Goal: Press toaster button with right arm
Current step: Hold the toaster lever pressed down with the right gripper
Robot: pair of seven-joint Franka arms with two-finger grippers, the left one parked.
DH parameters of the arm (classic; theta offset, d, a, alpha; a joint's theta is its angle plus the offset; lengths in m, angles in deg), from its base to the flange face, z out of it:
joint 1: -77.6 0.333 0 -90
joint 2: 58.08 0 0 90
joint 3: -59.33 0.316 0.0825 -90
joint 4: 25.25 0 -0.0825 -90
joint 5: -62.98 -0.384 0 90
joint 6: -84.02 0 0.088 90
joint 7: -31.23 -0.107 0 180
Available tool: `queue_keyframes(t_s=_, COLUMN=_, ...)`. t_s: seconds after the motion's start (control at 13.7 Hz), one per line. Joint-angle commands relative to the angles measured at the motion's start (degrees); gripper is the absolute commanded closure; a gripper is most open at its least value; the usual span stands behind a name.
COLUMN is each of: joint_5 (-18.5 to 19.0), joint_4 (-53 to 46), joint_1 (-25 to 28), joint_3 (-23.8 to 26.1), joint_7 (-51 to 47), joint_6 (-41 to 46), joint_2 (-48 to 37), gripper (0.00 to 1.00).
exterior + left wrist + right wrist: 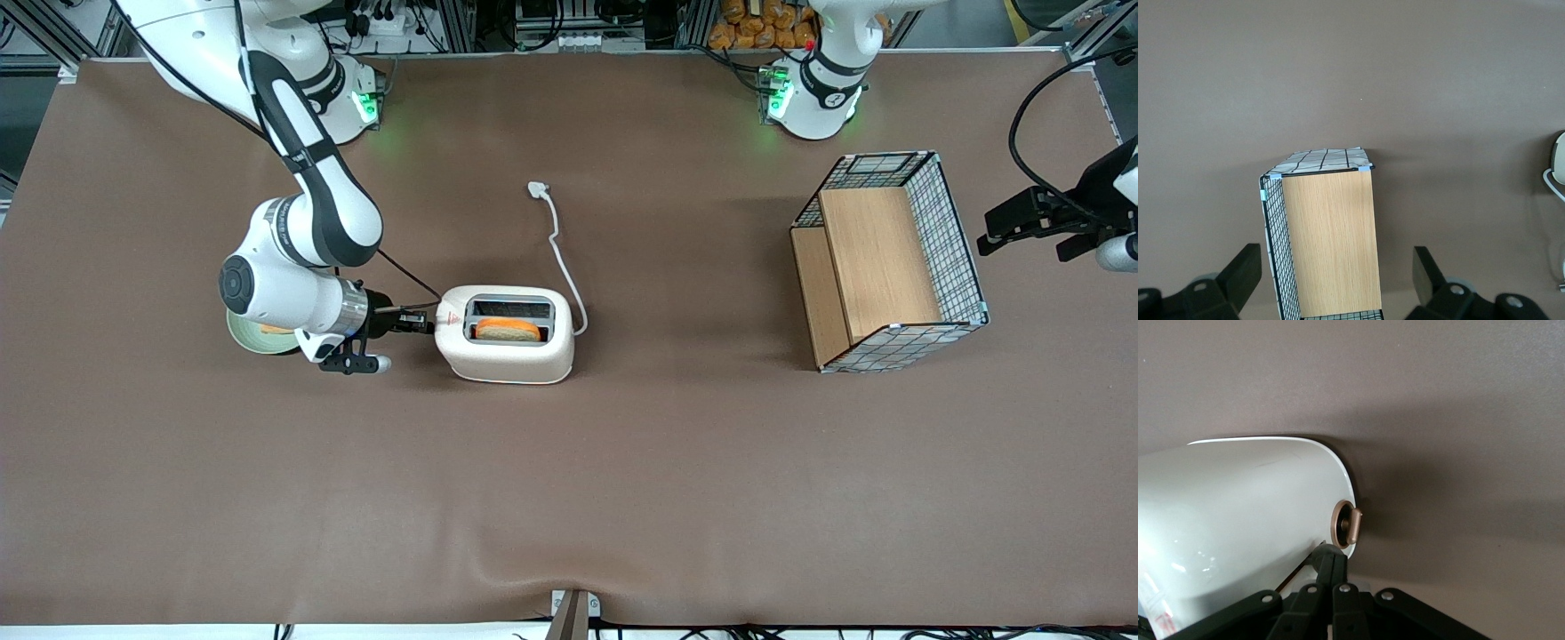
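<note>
The white toaster (507, 342) stands on the brown table with a slice of toast (507, 330) in its slot and a red triangle mark near the gripper end. Its white cord (562, 258) trails away from the front camera. My right arm (302, 222) reaches in steeply from above. Its black gripper (428, 322) is shut, and the fingertips (1331, 557) press against the toaster's narrow end face (1338, 493), at the end of a thin dark slot. The pale grey toaster button is hidden under the fingertips. A round tan-ringed knob (1346, 524) sits just beside them.
A pale green plate (253, 340) lies under my wrist, toward the working arm's end of the table. A wire basket with wooden panels (889, 267) lies tipped on its side toward the parked arm's end and also shows in the left wrist view (1328, 240).
</note>
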State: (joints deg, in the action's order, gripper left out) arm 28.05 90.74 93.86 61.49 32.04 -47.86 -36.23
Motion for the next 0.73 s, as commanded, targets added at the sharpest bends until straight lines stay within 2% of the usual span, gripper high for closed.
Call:
queue_keyframes(t_s=0.0, joint_5=-2.78, joint_4=0.73, joint_1=1.59, joint_3=-0.14, joint_7=3.05, joint_6=-2.85, joint_2=1.88, gripper=1.0)
queue_keyframes(t_s=0.22, joint_5=-5.23, joint_4=0.64, joint_1=2.46, joint_3=-0.22, joint_7=3.58, joint_6=-3.64, joint_2=2.67, gripper=1.0)
queue_keyframes(t_s=0.66, joint_5=-5.33, joint_4=0.64, joint_1=2.47, joint_3=-0.22, joint_7=4.46, joint_6=-3.91, joint_2=3.38, gripper=1.0)
